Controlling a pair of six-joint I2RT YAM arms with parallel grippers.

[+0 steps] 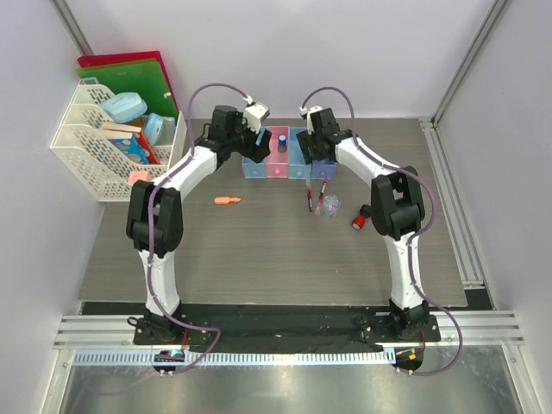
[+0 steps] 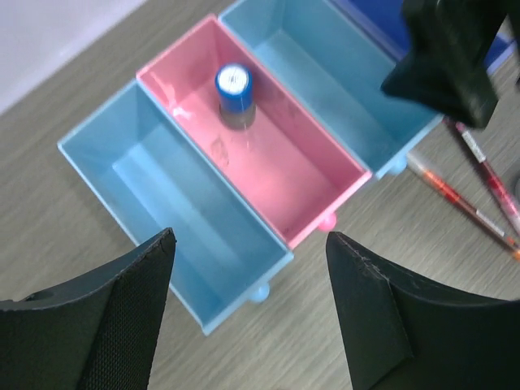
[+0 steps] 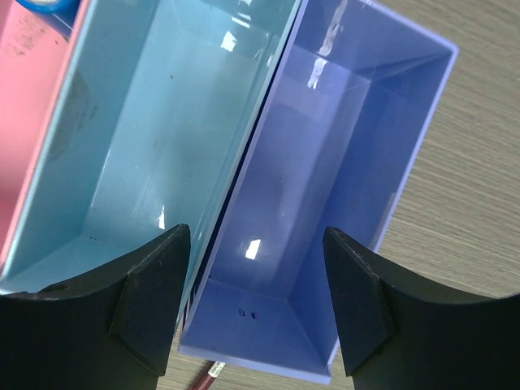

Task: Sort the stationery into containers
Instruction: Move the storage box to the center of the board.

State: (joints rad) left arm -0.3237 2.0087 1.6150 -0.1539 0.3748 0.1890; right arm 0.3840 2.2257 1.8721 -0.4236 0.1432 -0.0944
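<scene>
Now left tool [image 2: 248, 242] and right tool [image 3: 256, 236] gape wide above bins [image 2: 162, 195] (blue piece [image 2: 233, 83] in pink).

I work on a table [image 1: 259, 259] with a grey wood-grain top, closed in by plain pale walls [image 1: 345, 52]. Aluminium rails [image 1: 453, 207] run along its right side, and a black mat [image 1: 285, 319] covers the near edge. A white lattice rack [image 1: 82, 155] stands far left, with red and green folders [image 1: 138, 78] behind it. The light is soft and even.

Wood-grain table [image 1: 259, 250]: bins [image 1: 276, 170], white rack [image 1: 82, 151], orange marker [image 1: 227, 200], pens [image 1: 309, 200], clear lump [image 1: 329, 206], red piece [image 1: 357, 222].
</scene>
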